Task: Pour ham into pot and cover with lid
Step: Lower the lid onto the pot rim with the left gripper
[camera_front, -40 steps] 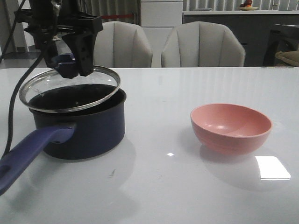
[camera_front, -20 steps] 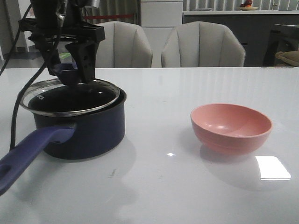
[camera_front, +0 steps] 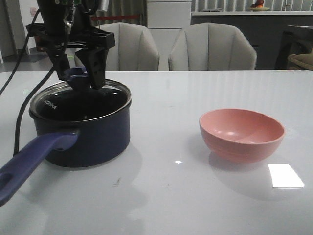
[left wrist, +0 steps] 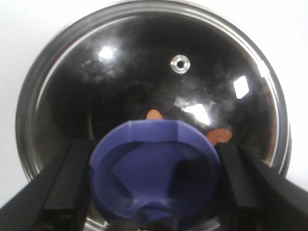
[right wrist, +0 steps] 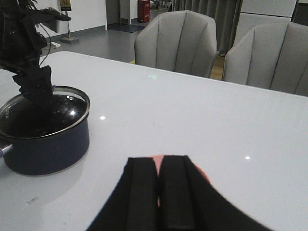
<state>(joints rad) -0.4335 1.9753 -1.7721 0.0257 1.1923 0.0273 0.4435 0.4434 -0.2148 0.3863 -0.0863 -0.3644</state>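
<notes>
Table (camera_front: 195, 196) glossy white, two grey chairs (camera_front: 212, 46) behind

pink bowl (camera_front: 242, 134) sitting upright on the right half of the white table (camera_front: 176, 196), nothing in it as far as I can see. two grey padded chairs (camera_front: 212, 47) tucked in along the far edge, and a bright glare patch on the tabletop just beside the bowl
</notes>
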